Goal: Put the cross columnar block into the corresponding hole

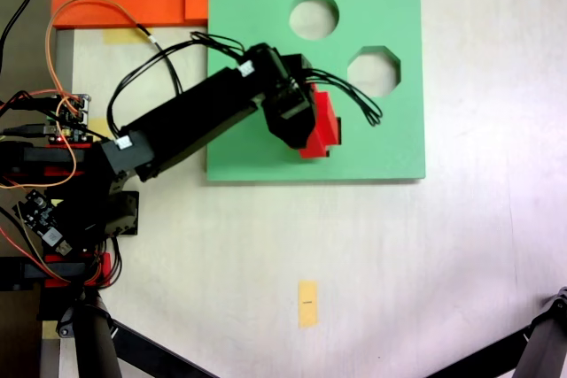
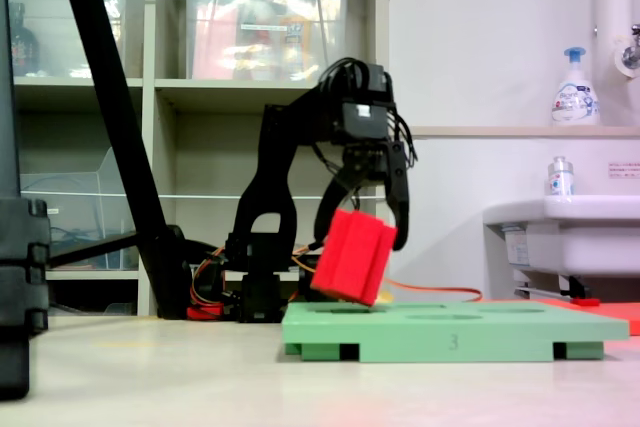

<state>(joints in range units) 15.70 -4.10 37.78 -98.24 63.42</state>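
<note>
One arm does the work here: its gripper (image 2: 372, 237) is clenched on the cross columnar block (image 2: 353, 257), which hangs tilted just above the green board (image 2: 455, 332), low and centre in the second exterior view. In the first exterior view the block (image 1: 323, 128) sits mid-frame near the board's lower edge, hiding whatever lies beneath. The corresponding hole is probably under it, so I judge the tilt needs levelling before lowering
</note>
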